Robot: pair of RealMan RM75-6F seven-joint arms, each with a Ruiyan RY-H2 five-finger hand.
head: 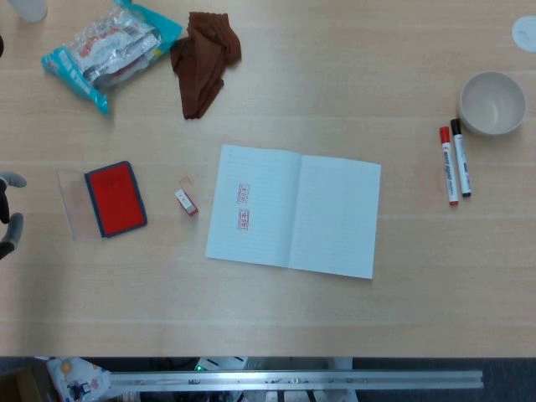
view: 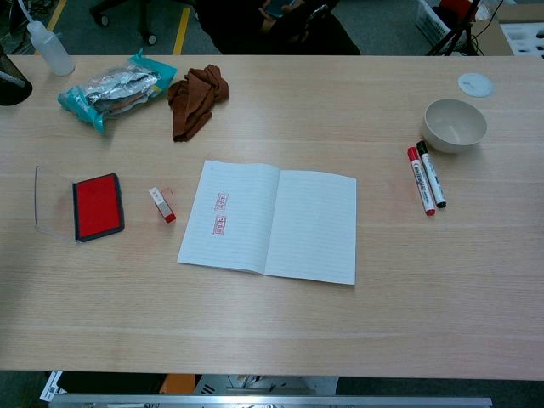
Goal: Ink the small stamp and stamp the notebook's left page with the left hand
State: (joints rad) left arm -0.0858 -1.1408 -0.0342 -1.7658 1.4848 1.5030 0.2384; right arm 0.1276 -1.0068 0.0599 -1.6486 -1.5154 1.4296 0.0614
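The small stamp [head: 186, 202] [view: 161, 205], white with a red end, lies on its side on the table between the ink pad and the notebook. The open red ink pad [head: 115, 198] [view: 98, 206] sits to its left, its clear lid [head: 71, 205] folded out beside it. The open notebook [head: 293, 209] [view: 270, 221] carries two red stamp prints [head: 244, 207] on its left page. Only the fingertips of my left hand [head: 8, 209] show at the left edge of the head view, apart and holding nothing, well left of the pad. My right hand is out of both views.
A brown cloth [head: 203, 60] and a snack packet [head: 109, 48] lie at the back left, with a squeeze bottle [view: 49, 48] further left. A bowl [head: 492, 102], a red marker [head: 449, 165] and a black marker [head: 461, 157] sit at the right.
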